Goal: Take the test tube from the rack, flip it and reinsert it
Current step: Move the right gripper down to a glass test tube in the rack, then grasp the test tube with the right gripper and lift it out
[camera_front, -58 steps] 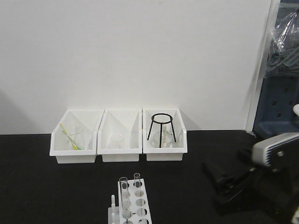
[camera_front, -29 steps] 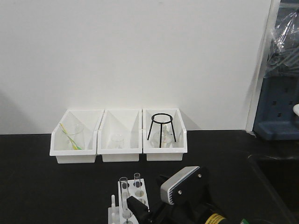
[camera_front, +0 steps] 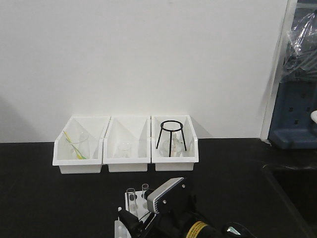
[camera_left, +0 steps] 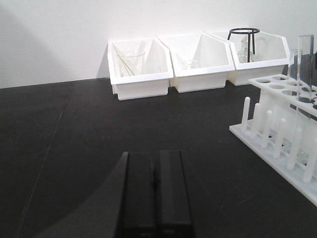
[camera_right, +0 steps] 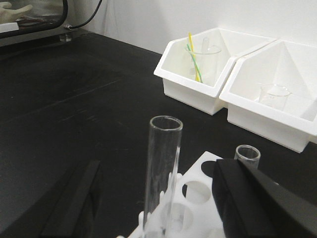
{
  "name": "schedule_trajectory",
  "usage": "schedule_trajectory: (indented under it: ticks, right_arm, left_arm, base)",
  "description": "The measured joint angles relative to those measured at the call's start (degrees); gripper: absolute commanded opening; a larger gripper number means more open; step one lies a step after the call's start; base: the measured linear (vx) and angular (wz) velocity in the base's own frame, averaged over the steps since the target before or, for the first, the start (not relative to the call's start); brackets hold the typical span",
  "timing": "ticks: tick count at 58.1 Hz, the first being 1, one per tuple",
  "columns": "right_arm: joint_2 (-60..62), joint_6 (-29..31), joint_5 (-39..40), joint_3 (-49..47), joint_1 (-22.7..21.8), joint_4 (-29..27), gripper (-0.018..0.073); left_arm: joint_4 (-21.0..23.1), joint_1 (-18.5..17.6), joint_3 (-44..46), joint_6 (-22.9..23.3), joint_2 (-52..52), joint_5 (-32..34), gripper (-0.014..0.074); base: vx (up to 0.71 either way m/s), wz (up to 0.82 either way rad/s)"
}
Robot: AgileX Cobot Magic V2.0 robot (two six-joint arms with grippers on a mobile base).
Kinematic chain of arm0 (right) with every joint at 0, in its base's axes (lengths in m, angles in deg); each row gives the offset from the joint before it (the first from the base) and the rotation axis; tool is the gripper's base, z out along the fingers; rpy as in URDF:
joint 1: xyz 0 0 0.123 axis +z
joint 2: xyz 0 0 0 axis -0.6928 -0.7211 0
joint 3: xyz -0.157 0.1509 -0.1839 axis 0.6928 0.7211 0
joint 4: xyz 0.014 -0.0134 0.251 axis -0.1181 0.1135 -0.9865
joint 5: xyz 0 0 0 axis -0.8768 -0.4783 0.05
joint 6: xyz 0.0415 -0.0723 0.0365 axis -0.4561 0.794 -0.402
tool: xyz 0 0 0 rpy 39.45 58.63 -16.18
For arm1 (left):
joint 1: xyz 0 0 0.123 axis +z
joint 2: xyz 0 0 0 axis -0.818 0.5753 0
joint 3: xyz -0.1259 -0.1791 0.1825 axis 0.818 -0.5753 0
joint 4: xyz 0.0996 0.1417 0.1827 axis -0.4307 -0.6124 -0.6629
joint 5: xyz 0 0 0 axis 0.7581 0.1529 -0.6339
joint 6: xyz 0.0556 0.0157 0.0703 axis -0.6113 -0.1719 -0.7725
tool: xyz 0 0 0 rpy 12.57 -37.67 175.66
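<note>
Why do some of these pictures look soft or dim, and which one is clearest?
Front view: soft and grainy, bright white wall, faint shadow at its lower left. Left wrist view: even light, the rack fairly crisp. Right wrist view: clearest on the test tube, its rim glinting; the dark jaws beside it blur near the lens.

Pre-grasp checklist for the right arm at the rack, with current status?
1. Right gripper jaws open: ok.
2. Test tube between the jaws, touching neither: ok.
3. Test tube upright in the rack: ok.
4. Second tube clear of the nearer jaw: cannot tell, it sits right beside it.
5. Left gripper shut, away from the rack: ok.
</note>
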Motion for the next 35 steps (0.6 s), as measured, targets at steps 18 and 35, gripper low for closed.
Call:
schedule_trajectory:
  ticks: [18, 35]
  right_arm:
    - [-5.5, -1.1, 0.6, -4.4, 0.0, 0.2, 0.0437]
    - [-6.1, -1.4, 1.7, -4.9, 0.0, 0.2, 0.0045]
  left_arm:
    - [0.0, 0.0, 0.0, 0.0, 0.0, 0.0, -0.0007]
    - [0.0, 0.0, 0.0, 0.0, 0.0, 0.0, -0.0007]
  base:
    - [0.0, 0.0]
    - [0.0, 0.0]
